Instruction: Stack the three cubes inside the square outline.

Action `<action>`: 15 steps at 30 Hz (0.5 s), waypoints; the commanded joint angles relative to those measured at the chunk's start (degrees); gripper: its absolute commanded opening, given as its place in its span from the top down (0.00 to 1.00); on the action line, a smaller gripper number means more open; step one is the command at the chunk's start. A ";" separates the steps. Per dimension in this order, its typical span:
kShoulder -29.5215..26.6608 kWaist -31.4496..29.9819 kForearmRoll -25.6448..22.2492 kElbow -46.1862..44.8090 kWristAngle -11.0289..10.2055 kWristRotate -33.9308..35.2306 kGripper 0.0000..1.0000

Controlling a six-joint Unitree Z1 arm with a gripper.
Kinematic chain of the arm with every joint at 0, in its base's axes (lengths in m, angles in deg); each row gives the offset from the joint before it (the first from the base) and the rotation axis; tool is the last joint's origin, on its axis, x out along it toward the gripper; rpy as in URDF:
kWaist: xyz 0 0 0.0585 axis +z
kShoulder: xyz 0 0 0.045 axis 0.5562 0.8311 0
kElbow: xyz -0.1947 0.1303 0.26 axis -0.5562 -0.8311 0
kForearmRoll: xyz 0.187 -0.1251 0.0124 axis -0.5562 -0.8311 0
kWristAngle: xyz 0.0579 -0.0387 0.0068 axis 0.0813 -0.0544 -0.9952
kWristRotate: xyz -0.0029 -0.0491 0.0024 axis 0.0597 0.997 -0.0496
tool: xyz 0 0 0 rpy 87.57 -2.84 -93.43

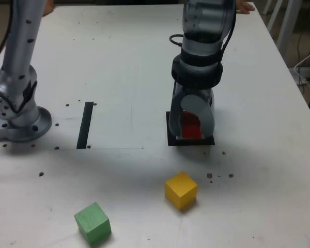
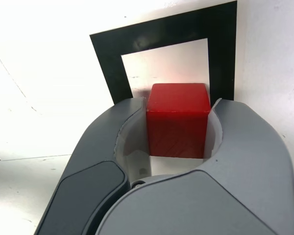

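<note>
The red cube [image 1: 191, 126] sits between the fingers of my gripper [image 1: 192, 135], which is shut on it directly over the square outline [image 1: 171, 140]. In the wrist view the red cube [image 2: 178, 117] is pinched on both sides by the gripper [image 2: 178, 104], with the black frame of the square outline [image 2: 108, 58] and its white centre just beyond. I cannot tell whether the cube touches the table. The yellow cube [image 1: 181, 190] lies nearer the front, and the green cube [image 1: 92, 222] lies at the front on the exterior view's left.
A straight black strip [image 1: 85, 125] lies on the white table between the outline and the arm's base [image 1: 20, 121] at the exterior view's left. A person's hand [image 1: 245, 6] rests at the table's far edge. Small dark specks dot the tabletop.
</note>
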 commanded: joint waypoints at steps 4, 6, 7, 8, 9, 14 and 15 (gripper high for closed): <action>0.14 0.24 -1.28 -0.52 -1.37 -0.38 0.44; -0.15 0.24 -1.64 -0.76 -1.63 -0.64 0.30; -0.32 0.24 -1.73 -0.91 -1.70 -0.75 0.24; -0.49 0.24 -1.81 -1.07 -1.73 -0.81 0.19; -0.65 0.24 -1.89 -1.20 -1.73 -0.82 0.14; -1.25 0.02 -2.21 -1.41 -1.83 -0.54 0.01; -1.33 -0.10 -2.16 -1.34 -1.88 -0.54 0.01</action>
